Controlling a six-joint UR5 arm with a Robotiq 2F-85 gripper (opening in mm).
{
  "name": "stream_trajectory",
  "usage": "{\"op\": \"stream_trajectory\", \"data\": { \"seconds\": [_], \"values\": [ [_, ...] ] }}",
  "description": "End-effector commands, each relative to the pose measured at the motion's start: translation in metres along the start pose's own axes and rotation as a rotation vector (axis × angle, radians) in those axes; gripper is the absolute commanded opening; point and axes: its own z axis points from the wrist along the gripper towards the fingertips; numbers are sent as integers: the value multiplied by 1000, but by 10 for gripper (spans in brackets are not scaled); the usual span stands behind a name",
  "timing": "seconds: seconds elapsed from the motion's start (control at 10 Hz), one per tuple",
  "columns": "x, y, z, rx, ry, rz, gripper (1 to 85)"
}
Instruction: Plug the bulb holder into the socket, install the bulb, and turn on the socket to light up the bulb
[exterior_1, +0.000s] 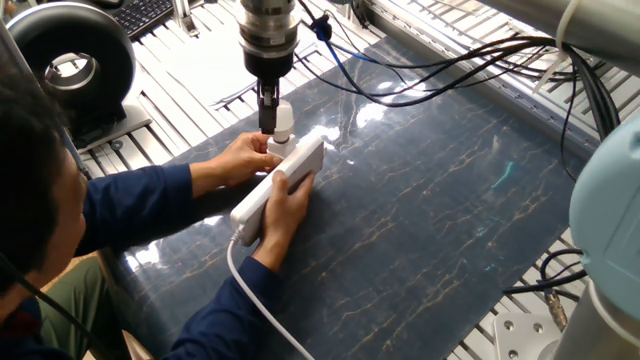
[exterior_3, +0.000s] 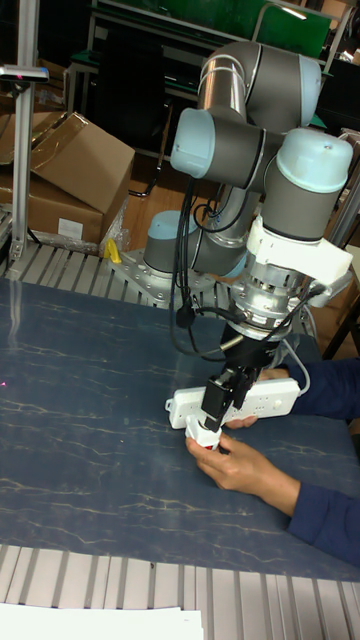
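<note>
Now we have the tool (exterior_1: 269, 122) pinching the bulb (exterior_1: 283, 120) and holding it upright over the end of the socket (exterior_1: 283, 185), which is near the counter's (exterior_1: 440, 220) edge where a person sits. The holder (exterior_3: 203, 437) seems already plugged in under the bulb, though fingers (exterior_1: 262, 160) hide most of it. One hand (exterior_1: 245, 160) steadies that end and the other hand (exterior_1: 285, 205) holds the socket up. By our reading, plugging is done, the bulb is being screwed in, and switching on remains; the bulb is unlit. The counter is dark blue with pale veining and glossy glare, set on a slatted metal frame. Cardboard boxes (exterior_3: 65, 170) stand behind the arm.
</note>
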Motion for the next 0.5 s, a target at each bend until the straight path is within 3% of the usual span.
{"op": "stream_trajectory", "data": {
  "seconds": [0.0,0.4],
  "values": [
    [-3,9,4,-28,-38,-87,670],
    [11,8,8,-37,-24,-172,657]
  ]
}}
